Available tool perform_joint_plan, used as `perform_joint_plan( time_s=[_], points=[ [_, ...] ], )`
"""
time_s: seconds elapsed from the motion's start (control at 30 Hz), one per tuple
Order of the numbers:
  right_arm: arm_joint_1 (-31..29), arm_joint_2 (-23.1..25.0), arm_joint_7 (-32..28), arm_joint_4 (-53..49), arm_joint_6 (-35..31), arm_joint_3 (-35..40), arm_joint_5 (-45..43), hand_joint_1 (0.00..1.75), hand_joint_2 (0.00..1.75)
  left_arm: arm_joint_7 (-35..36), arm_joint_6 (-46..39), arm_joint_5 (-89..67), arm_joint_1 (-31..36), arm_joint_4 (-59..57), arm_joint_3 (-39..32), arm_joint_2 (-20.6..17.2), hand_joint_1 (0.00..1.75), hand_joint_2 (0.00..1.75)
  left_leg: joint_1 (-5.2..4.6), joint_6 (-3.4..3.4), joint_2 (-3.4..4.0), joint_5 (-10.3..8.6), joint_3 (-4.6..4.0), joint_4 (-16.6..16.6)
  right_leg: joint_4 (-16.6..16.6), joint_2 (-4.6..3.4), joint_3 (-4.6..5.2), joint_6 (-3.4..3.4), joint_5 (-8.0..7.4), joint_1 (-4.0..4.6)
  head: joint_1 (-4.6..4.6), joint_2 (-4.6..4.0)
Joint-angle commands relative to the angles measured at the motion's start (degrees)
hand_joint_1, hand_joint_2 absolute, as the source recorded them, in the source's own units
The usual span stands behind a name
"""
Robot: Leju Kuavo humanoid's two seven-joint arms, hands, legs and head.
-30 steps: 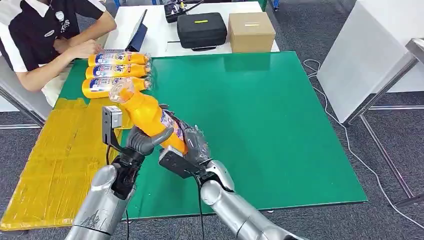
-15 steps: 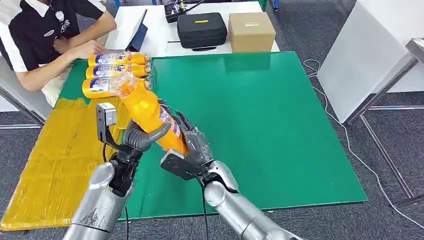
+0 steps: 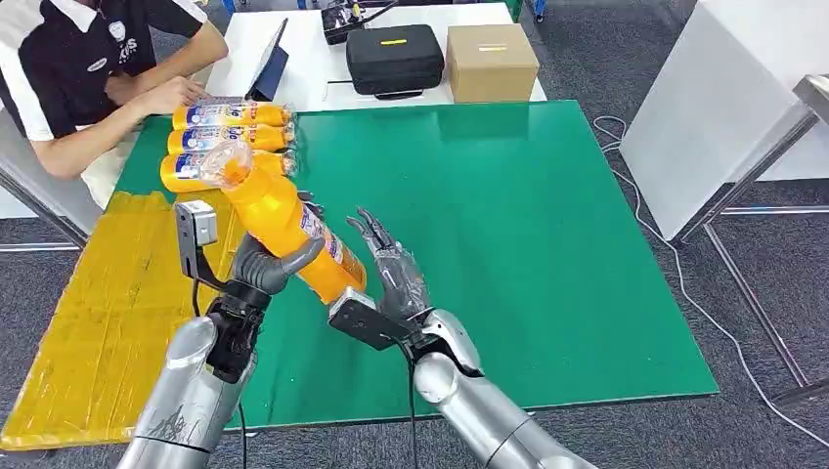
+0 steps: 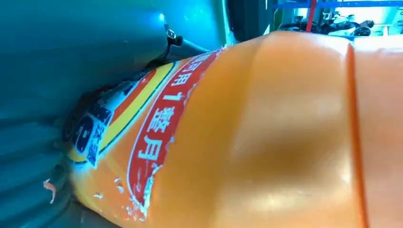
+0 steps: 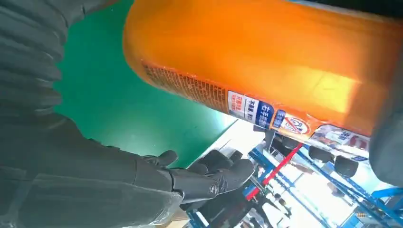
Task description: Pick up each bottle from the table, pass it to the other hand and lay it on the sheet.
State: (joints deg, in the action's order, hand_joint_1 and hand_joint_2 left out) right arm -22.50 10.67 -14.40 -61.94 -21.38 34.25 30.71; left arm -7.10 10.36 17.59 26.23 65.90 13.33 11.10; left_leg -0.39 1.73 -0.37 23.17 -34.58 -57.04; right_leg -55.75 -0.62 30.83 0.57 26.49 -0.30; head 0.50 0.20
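Note:
My left hand grips an orange bottle by its middle, tilted, with the clear cap end pointing up and away. The bottle's label side shows close up in the left wrist view. My right hand is open just to the right of the bottle's base, fingers spread and apart from it. In the right wrist view the bottle hangs clear of the fingers. The yellow sheet lies along the left side of the green table.
Three more orange bottles lie side by side at the table's far left corner. A seated person has a hand next to them. Behind stands a white table with a laptop, black case and cardboard box.
My right hand has let go of the bottle and spread its fingers. My left hand has carried the bottle a little to the left and away.

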Motion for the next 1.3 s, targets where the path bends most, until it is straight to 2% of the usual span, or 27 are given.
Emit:
perform_joint_plan(
  time_s=[0.03, 0.1, 0.2, 0.33, 0.4, 0.53, 0.63, 0.73, 0.8, 0.9, 1.0, 1.07, 1.1, 1.3],
  points=[
    [1.66, -4.45, 1.26, -7.77, -0.05, -3.32, 3.06, 0.00, 1.75, -0.90, -0.81, -1.64, 0.21, 0.01, -3.68, -2.26, 1.75, 1.75, 0.01, -0.07, -0.03, 0.04, 0.11, 0.04, 0.08, 0.08, -0.16, 0.01, 0.04, 0.01, 0.00, -0.02],
    [2.73, -5.31, 1.55, -10.79, -0.30, -5.16, 3.55, 0.00, 1.75, -1.10, -1.23, -2.61, -0.31, 0.63, -4.67, -2.69, 1.75, 1.75, 0.01, -0.09, -0.03, 0.06, 0.16, 0.04, 0.10, 0.08, -0.22, 0.02, 0.06, 0.01, 0.00, -0.02],
    [5.09, -6.37, 2.02, -15.90, -1.26, -9.19, 3.85, 0.00, 1.75, -2.45, -7.23, -11.92, 0.42, 1.04, -5.46, -3.28, 1.75, 1.75, 0.04, -0.11, -0.05, 0.10, 0.19, 0.01, 0.11, 0.13, -0.27, 0.02, 0.08, 0.03, 0.02, -0.02],
    [12.06, -8.11, 1.97, -25.37, -3.46, -15.03, 5.99, 0.00, 1.75, -2.47, -22.42, -40.03, 0.40, 4.02, -5.57, -5.67, 1.75, 1.75, 0.01, -0.07, -0.19, 0.02, 0.05, 0.02, 0.07, 0.22, -0.14, 0.01, 0.06, 0.01, 0.02, -0.02],
    [15.57, -8.62, 2.00, -29.50, -4.73, -17.84, 7.84, 0.00, 1.75, 0.25, -27.35, -57.65, 1.19, 3.83, -4.79, -8.67, 1.75, 1.75, 0.05, -0.11, -0.20, 0.08, 0.13, 0.02, 0.12, 0.25, -0.26, 0.01, 0.10, 0.05, 0.00, -0.02],
    [19.91, -8.58, 3.09, -37.48, -1.59, -23.41, 9.74, 0.00, 1.75, 1.39, -27.80, -74.09, 2.70, 2.92, -6.80, -12.17, 1.75, 1.75, 0.04, -0.13, -0.19, 0.12, 0.13, -0.03, 0.05, 0.22, -0.24, 0.00, 0.14, 0.04, 0.00, -0.02],
    [19.53, -9.43, 2.25, -37.89, 1.48, -25.33, 6.76, 0.00, 1.75, 4.27, -27.88, -85.20, 1.44, 2.81, -7.72, -14.30, 1.75, 1.75, 0.03, -0.13, -0.04, 0.12, 0.13, -0.02, 0.03, 0.06, -0.18, -0.01, 0.10, 0.02, 0.00, -0.02],
    [18.68, -10.47, 0.42, -36.74, 2.13, -27.06, 2.24, 0.00, 1.75, 5.05, -26.81, -90.27, 2.46, -0.29, -7.77, -15.50, 1.75, 1.75, 0.01, -0.11, 0.00, 0.09, 0.16, 0.02, 0.06, 0.03, -0.19, 0.00, 0.06, 0.02, -0.02, 0.00],
    [18.40, -10.13, -0.95, -36.86, 3.78, -29.13, -2.47, 0.00, 1.75, 8.32, -24.57, -94.40, 5.07, -5.81, -8.49, -16.33, 1.75, 1.75, 0.06, -0.13, -0.07, 0.07, 0.16, 0.01, 0.09, 0.12, -0.22, 0.01, 0.06, 0.07, 0.00, -0.02],
    [18.01, -9.87, -0.90, -36.61, 4.30, -29.93, -3.09, 0.00, 1.75, 11.59, -24.01, -100.44, 7.85, -13.20, -8.23, -18.79, 1.75, 1.75, 0.03, -0.10, -0.07, 0.03, 0.11, 0.01, 0.04, 0.12, -0.15, 0.01, 0.05, 0.03, 0.00, -0.02],
    [18.72, -9.31, -1.03, -36.56, 4.47, -29.52, -2.94, 0.00, 1.75, 10.88, -24.13, -102.64, 8.17, -17.49, -8.46, -20.12, 1.75, 1.75, 0.04, -0.14, 0.06, 0.05, 0.19, 0.05, 0.08, 0.00, -0.20, -0.01, 0.04, 0.04, 0.00, 0.00],
    [19.08, -9.01, -1.03, -36.55, 4.74, -29.25, -2.74, 0.00, 1.75, 9.74, -23.61, -101.66, 8.50, -20.00, -8.98, -20.17, 1.75, 1.75, 0.14, -0.28, 0.13, 0.19, 0.50, 0.11, 0.26, 0.00, -0.58, -0.02, 0.11, 0.14, 0.00, 0.00],
    [19.20, -8.95, -1.05, -36.45, 4.88, -29.07, -2.60, 0.00, 1.75, 8.86, -23.31, -100.67, 8.75, -21.50, -9.39, -20.08, 1.75, 1.75, 0.03, -0.14, 0.03, 0.06, 0.22, 0.08, 0.09, 0.01, -0.22, -0.02, 0.07, 0.03, 0.00, -0.02],
    [18.91, -8.90, -1.04, -35.97, 5.10, -28.94, -2.36, 0.00, 1.75, 7.95, -23.29, -99.38, 9.37, -24.43, -10.03, -19.96, 1.75, 1.75, 0.04, -0.12, 0.02, 0.06, 0.14, 0.03, 0.06, 0.02, -0.15, 0.00, 0.06, 0.04, 0.00, -0.02]
  ],
)
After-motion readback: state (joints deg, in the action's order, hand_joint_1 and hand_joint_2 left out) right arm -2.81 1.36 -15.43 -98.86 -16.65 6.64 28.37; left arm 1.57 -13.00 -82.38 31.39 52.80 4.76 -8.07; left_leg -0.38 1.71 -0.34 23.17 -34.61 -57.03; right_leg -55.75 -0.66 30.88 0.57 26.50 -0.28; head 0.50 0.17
